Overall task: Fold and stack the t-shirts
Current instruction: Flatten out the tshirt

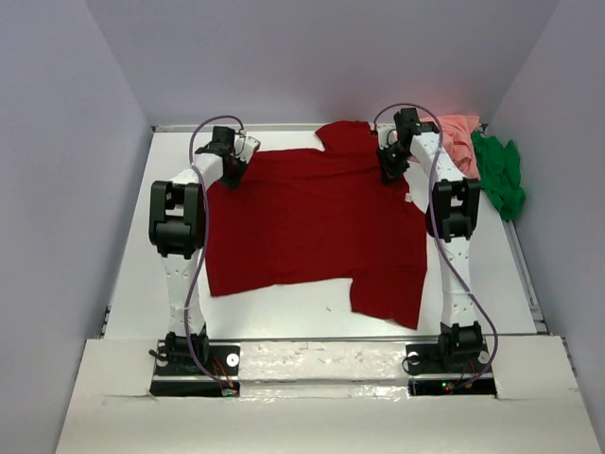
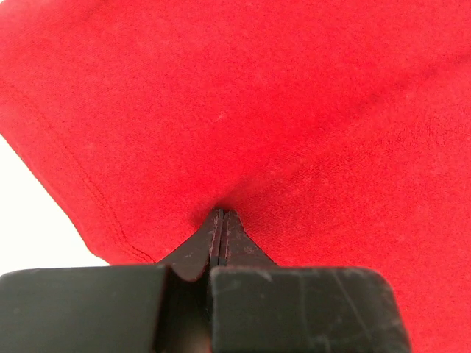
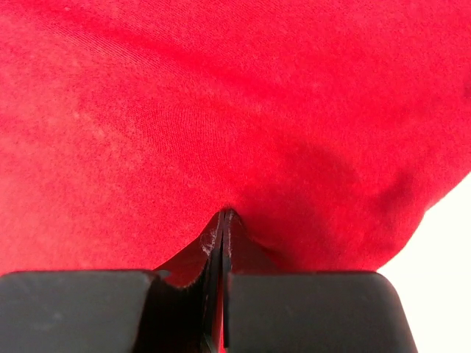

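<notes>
The dark red t-shirt lies spread over the middle of the white table, one sleeve hanging toward the near edge. My left gripper is shut on its far left edge. Close up, the left gripper pinches a small pucker of the red cloth beside a stitched hem. My right gripper is shut on the shirt's far right part, and close up the right gripper pinches red cloth too. The salmon pink t-shirt and the bright green t-shirt lie crumpled at the far right corner.
Grey walls close in the table on the left, back and right. A raised rim runs along the table's right side. Both arm bases sit at the near edge. Bare white table shows beside the hem.
</notes>
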Available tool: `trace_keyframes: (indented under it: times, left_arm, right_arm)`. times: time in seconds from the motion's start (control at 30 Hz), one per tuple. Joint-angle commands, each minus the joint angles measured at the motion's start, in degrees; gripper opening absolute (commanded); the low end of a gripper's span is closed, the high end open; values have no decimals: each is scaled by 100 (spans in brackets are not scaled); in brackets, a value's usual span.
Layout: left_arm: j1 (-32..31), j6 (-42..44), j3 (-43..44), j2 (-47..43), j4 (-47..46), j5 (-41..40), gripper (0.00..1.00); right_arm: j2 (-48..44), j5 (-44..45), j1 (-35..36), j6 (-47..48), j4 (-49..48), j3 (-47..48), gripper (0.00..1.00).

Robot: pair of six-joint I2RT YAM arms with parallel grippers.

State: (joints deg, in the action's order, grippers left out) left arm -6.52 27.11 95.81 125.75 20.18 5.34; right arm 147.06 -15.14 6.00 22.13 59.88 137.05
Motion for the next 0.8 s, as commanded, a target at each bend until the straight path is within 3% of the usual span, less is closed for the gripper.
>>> trace_keyframes:
  times: [0.0, 0.27, 0.53, 0.63, 0.67, 0.77]
  left_arm:
    - [64, -13, 587, 309, 425, -288, 0]
    - [72, -136, 1062, 362, -199, -930, 0]
    - [11, -250, 1660, 476, -305, -1018, 0]
    - [-85, -233, 1652, 188, -234, -1114, 0]
    - [-112, -215, 1538, 65, -226, -1149, 0]
    - [-165, -189, 1292, -524, -243, -1246, 0]
  right_arm:
    - [446, 916, -2, -77, -547, 400, 0]
    - [683, 1364, -108, -86, -1259, 673, 0]
    - [605, 769, -108, 63, -1426, 728, 0]
    - [26, 277, -55, 264, -1313, 71, 40]
    - [-341, 205, 6, 309, -1260, -90, 62]
    - [-932, 63, 6, 319, -1075, -642, 86]
